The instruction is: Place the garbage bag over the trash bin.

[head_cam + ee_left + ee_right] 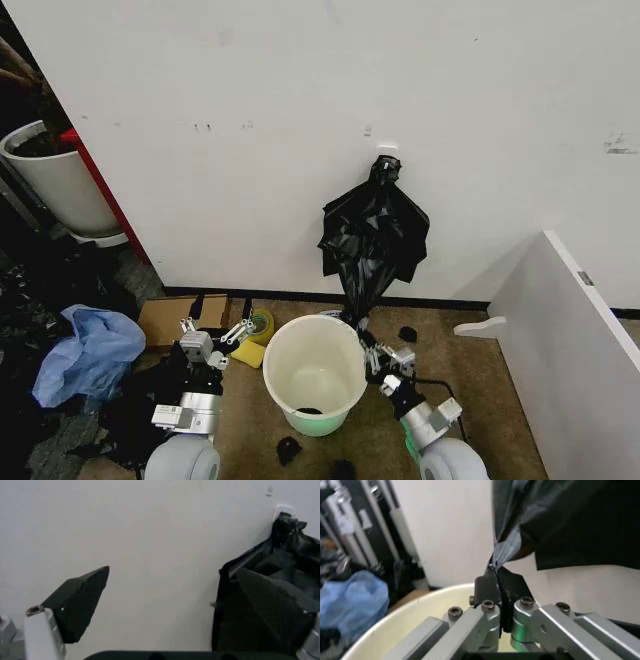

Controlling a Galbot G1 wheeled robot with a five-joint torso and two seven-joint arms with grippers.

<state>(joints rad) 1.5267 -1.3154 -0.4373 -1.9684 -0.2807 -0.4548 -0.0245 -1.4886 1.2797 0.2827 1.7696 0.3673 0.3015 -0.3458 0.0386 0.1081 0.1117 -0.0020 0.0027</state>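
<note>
Right hand pinches the hanging black bag's lower tip beside the white bin; left hand spreads wide, left of the bin.

Two black wedge-shaped foam pads of the left gripper spread wide apart before a plain white wall. Crinkled glossy black plastic bag hanging from a white clip behind one pad.
</note>
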